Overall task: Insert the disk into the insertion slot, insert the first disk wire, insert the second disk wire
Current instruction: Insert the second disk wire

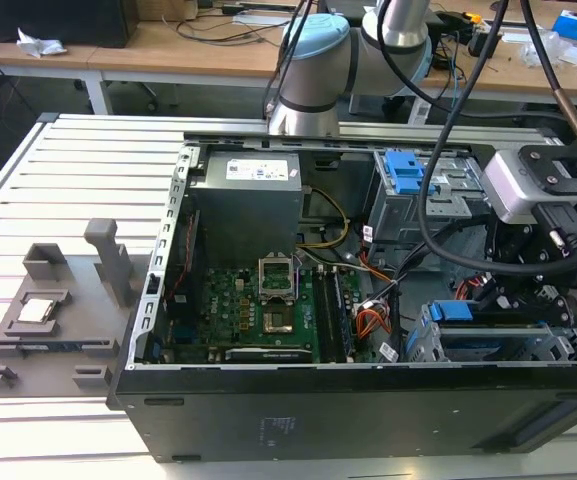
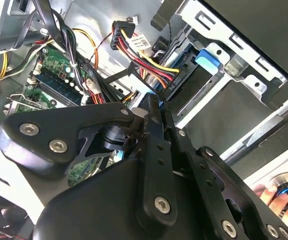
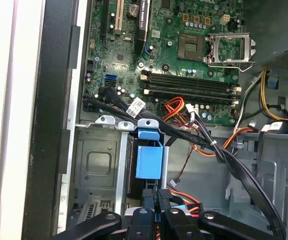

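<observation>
The end effector point(image 3: 156, 212), fingers together, sits just beside the disk point(image 3: 148, 162) seated in the insertion slot point(image 3: 96, 165).

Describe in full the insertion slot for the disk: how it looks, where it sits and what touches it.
The insertion slot is a boxy bay of light grey sheet metal with stamped walls and a tabbed rim. It is fixed in a corner of the open case beside the motherboard, at the exterior view's lower right. The blue-framed disk sits in it. Black cables cross its rim. The end effector is close by.
</observation>
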